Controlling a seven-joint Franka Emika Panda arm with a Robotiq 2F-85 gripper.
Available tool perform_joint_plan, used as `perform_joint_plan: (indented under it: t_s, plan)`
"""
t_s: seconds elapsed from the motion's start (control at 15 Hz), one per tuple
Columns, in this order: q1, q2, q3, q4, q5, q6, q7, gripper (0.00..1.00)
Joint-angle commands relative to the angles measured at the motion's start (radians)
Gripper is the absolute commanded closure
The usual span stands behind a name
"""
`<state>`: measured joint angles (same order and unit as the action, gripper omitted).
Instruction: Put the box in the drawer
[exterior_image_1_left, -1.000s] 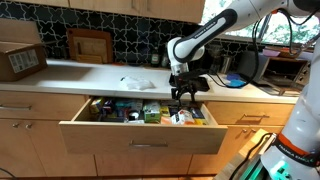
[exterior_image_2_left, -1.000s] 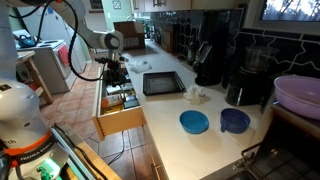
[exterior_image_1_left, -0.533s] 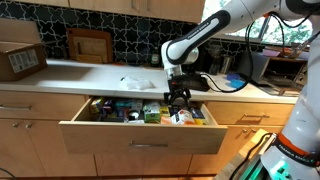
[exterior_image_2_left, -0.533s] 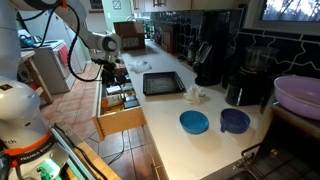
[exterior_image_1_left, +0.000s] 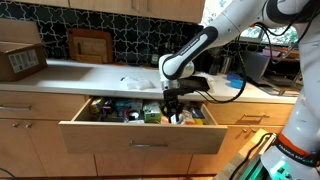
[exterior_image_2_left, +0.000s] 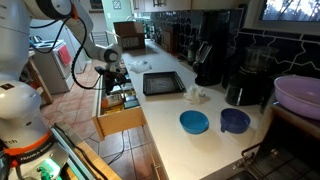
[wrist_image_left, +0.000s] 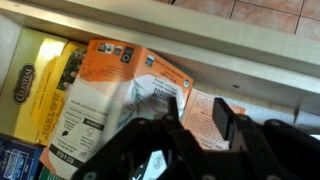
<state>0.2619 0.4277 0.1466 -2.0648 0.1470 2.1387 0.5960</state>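
Claw (wrist_image_left: 196, 108) down inside open drawer (exterior_image_1_left: 140, 138); fingers spread, gripping nothing; orange-and-white box (wrist_image_left: 105, 95) lies flat in drawer, directly beneath fingertips; yellow tea carton (wrist_image_left: 40, 90) beside box, on its far side from claw.

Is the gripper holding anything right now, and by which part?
No. In the wrist view the jaws straddle one end of the orange and white box inside the drawer, but aren't gripping it.
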Motion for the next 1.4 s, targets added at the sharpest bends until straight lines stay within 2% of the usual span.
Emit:
perform_joint_plan:
  t_s: [0.0,0.07,0.13,0.73,1.07,1.33]
  plan:
    - [0.033,0.025,-0.043,-0.005,-0.014,0.078,0.116,0.88]
    - [0.036,0.030,-0.051,-0.004,-0.019,0.083,0.144,0.96]
    - [0.040,0.033,-0.058,-0.006,-0.024,0.091,0.172,0.99]
    - [0.054,0.059,-0.090,0.016,-0.097,0.043,0.383,1.00]
    - [0.046,0.079,-0.079,0.029,-0.090,0.051,0.402,1.00]
    - [0.036,0.006,-0.077,-0.019,-0.089,0.066,0.379,1.00]
